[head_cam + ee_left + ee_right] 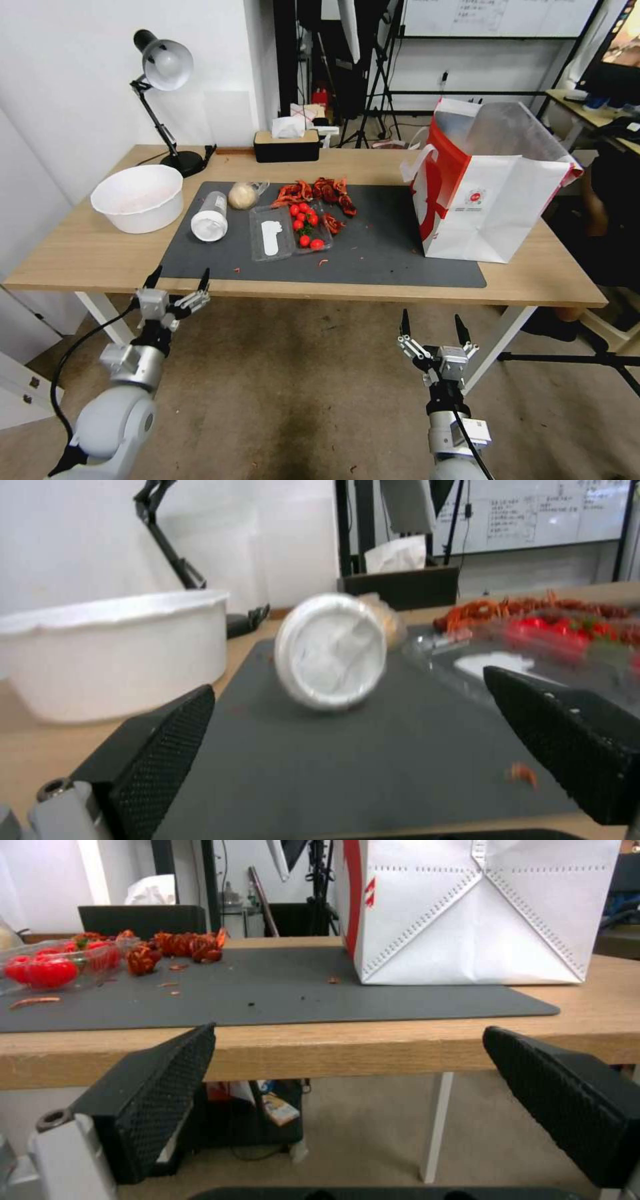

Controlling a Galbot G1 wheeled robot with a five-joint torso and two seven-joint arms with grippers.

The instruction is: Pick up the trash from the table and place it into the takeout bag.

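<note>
Left gripper (179, 279), released, is facing the cup (331, 651) lying directly ahead; straddle its sides squarely. Right gripper (432, 325), released, is idling below the worktop (80, 253) edge.

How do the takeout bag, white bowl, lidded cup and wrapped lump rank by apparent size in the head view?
1. takeout bag
2. big white bowl
3. clear white-lidded cup, lying on its side
4. beige wrapped lump
</note>
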